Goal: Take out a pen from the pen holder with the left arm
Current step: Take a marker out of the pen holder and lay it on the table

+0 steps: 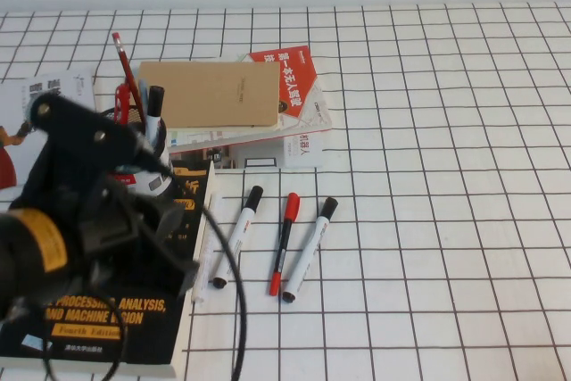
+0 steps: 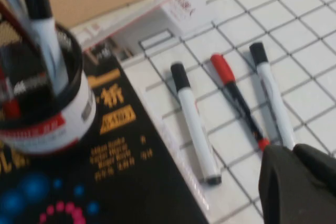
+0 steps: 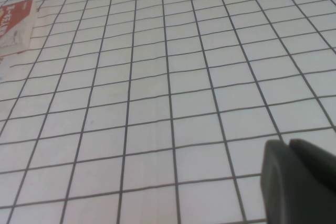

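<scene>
The pen holder [image 1: 152, 162] is a round black cup with a white and red label, standing on a black book [image 1: 107, 310]. It holds a white marker with a black cap [image 1: 154, 106] and a red pencil [image 1: 128, 69]. In the left wrist view the holder [image 2: 50, 116] and its marker [image 2: 48, 40] show clearly. My left gripper [image 1: 183, 265] hovers over the book's edge in front of the holder, shut and holding nothing [image 2: 291, 153]. On the table lie two black-capped markers [image 1: 236, 234] [image 1: 310, 247] and a red pen [image 1: 284, 243]. My right gripper [image 3: 287, 148] is shut over bare grid table.
A brown notebook [image 1: 210, 94] lies on a red and white book [image 1: 294, 78] behind the holder, with a small white box [image 1: 303, 149] at its front. Papers [image 1: 36, 95] lie at the far left. The white grid table [image 1: 446, 176] stretches to the right.
</scene>
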{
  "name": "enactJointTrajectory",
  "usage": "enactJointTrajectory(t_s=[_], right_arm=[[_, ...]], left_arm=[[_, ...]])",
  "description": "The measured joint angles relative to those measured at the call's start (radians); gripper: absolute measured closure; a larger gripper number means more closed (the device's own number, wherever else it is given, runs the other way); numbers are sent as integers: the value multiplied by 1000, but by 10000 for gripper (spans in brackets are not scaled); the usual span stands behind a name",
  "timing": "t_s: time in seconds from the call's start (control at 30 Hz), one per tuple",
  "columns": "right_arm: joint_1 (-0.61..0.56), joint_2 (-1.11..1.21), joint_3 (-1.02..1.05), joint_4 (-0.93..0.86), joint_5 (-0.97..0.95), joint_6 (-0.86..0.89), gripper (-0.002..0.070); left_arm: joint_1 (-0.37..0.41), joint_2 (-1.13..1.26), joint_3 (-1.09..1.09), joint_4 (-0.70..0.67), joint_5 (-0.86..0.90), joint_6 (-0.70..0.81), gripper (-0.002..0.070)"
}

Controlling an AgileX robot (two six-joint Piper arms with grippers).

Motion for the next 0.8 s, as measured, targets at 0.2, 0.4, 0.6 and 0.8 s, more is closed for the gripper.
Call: enactJointTrajectory(t_s=[0.2, 0.4, 0.6, 0.8], right_arm=[[0, 0, 0, 0, 0, 0, 693], [0, 0, 0, 0, 0, 0, 692], [0, 0, 0, 0, 0, 0, 692], [0, 0, 0, 0, 0, 0, 693]], left_arm=[[13, -211, 176, -28, 122, 0, 676], [14, -443, 302, -84, 248, 0, 676], [56, -637, 390, -97, 237, 0, 677], [296, -783, 504, -80, 163, 0, 677]])
